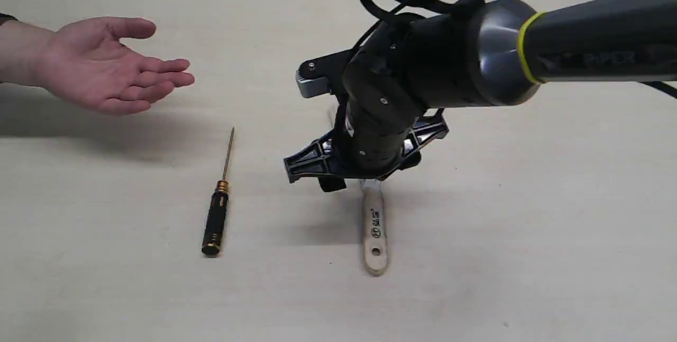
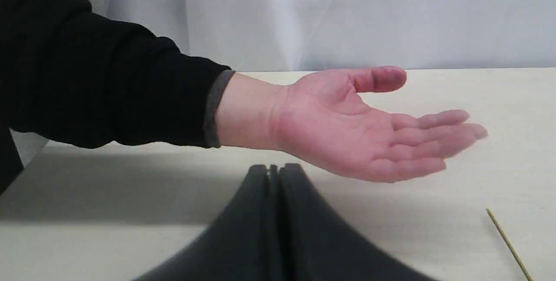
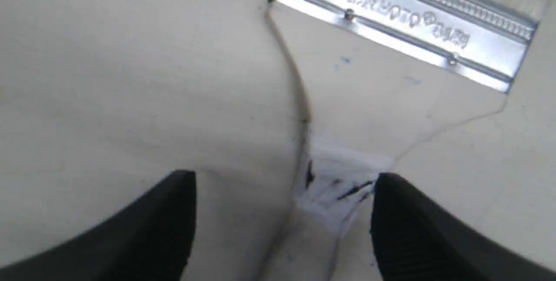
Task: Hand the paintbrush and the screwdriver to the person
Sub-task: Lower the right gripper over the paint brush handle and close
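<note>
Right gripper [image 3: 284, 181] spread, straddling the narrow neck of the wide flat light-wood paintbrush [image 3: 391, 94] with silver ferrule [image 3: 404, 20], flat on the pale counter [image 1: 529, 225]: lined up to pinch, not closed. Slim black-handled, gold-collared screwdriver [image 1: 216, 220] lies well aside, untouched. Left gripper [image 2: 273, 169] pressed together, empty; person's bare upturned palm [image 2: 360, 129] waits just beyond it to receive.

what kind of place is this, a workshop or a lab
Likely a robot lab test bench: a pale table, a plain white curtain behind it, and a robot arm over a paintbrush.
</note>
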